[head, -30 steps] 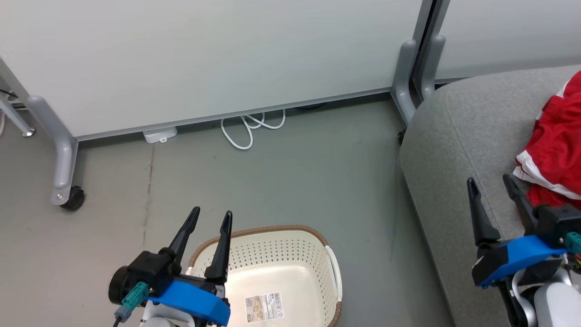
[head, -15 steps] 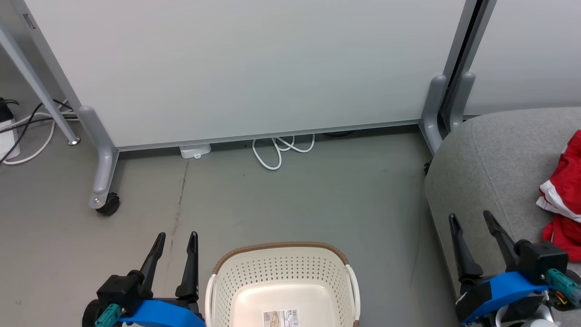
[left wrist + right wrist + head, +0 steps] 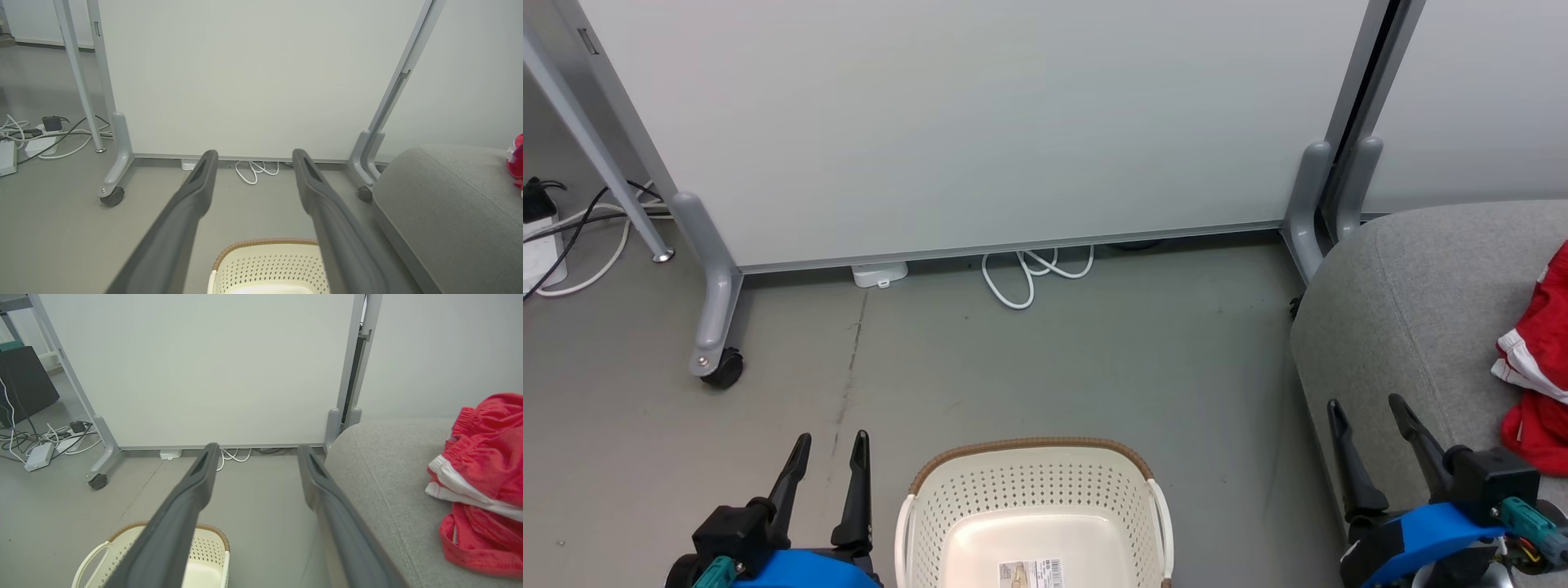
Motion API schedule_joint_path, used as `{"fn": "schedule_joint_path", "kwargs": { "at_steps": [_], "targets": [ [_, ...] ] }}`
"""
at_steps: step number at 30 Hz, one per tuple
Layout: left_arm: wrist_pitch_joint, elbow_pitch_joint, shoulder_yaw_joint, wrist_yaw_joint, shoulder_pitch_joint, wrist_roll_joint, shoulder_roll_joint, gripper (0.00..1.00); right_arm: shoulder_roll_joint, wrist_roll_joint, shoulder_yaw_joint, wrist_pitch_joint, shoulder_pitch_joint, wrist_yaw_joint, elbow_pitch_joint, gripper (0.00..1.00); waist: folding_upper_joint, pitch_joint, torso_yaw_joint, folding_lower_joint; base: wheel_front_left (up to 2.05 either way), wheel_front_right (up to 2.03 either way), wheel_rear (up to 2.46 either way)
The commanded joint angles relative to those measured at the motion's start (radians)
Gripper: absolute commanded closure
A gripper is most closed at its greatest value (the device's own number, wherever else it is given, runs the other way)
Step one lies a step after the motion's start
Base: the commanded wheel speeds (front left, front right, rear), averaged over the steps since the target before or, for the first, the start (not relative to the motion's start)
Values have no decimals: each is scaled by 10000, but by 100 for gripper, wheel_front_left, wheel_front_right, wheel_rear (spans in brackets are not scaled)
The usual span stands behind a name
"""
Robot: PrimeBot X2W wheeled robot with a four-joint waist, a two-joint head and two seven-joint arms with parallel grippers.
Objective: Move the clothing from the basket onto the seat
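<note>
Clothing [image 3: 1535,367] lies on the seat [image 3: 1405,310].
Your left pincer [image 3: 832,438], beside the basket [image 3: 1029,446], and right pincer [image 3: 1363,401], at the seat's edge, both gape, holding nothing.

In the head view, the basket [image 3: 1029,482] sat on the floor [image 3: 1094,359] at the bottom centre of the frame, with a label [image 3: 1029,573] lying inside on its base. The left gripper [image 3: 832,437] stood just left of the basket. The right gripper [image 3: 1364,401] stood at the lower right, overlapping the left edge of the seat [image 3: 1405,286]. The seat took up the right side, apart from the basket. The clothing [image 3: 1535,367] lay on the seat at the far right edge. A partition panel [image 3: 972,122] spanned the top, with a coiled cable [image 3: 1025,278] at its foot in the centre and more cables [image 3: 572,245] at the left edge.
</note>
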Motion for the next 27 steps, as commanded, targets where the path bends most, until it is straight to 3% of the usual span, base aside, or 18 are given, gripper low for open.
{"fn": "schedule_joint_path", "kwargs": {
  "at_steps": [1, 11, 12, 17, 27],
  "targets": [
    [-26, 9, 38, -14, 88, 21, -7, 0, 24, 13, 14, 1, 113, 1, -58, 0, 0, 8, 2, 1, 0, 0, 0],
    [-26, 17, -64, -14, -9, -35, -15, 0, 25, 178, 99, -29, 31, 1, -77, 0, 0, 121, 49, 1, 0, 0, 0],
    [2, 11, -37, 0, 4, -31, -8, 100, 6, 113, 89, -5, 26, 0, -23, 100, 0, 122, 48, 1, 0, 0, 0],
    [73, 502, -32, 0, 302, -111, -90, 100, 54, 148, 80, 31, 142, 0, 577, 100, 0, 126, 44, 1, 0, 0, 0],
    [580, 283, 315, -2, 131, -1992, -154, 100, 48, 2329, -14, 290, -56, 0, 724, 100, 0, 118, -13, 2, 0, 0, 0]
  ]
}}
